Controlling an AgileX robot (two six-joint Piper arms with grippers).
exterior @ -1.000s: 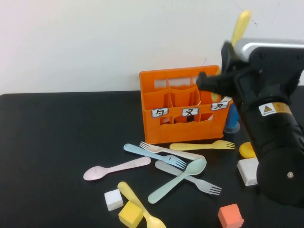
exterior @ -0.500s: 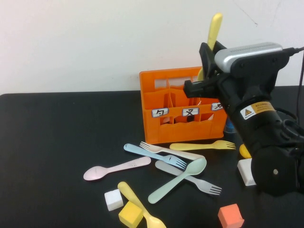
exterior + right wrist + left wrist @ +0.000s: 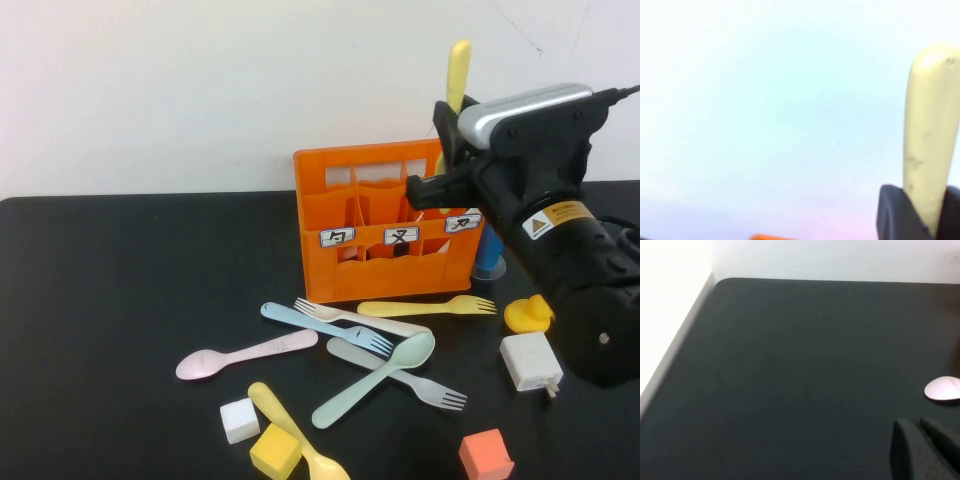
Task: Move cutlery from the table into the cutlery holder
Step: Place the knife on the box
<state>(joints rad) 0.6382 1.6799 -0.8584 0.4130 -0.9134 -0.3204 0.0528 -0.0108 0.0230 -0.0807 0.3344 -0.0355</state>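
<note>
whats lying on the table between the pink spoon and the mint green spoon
In the high view, between the pink spoon and the mint green spoon lies the light blue fork, tines toward the mint spoon's bowl, with the grey fork's handle just below it.
</note>
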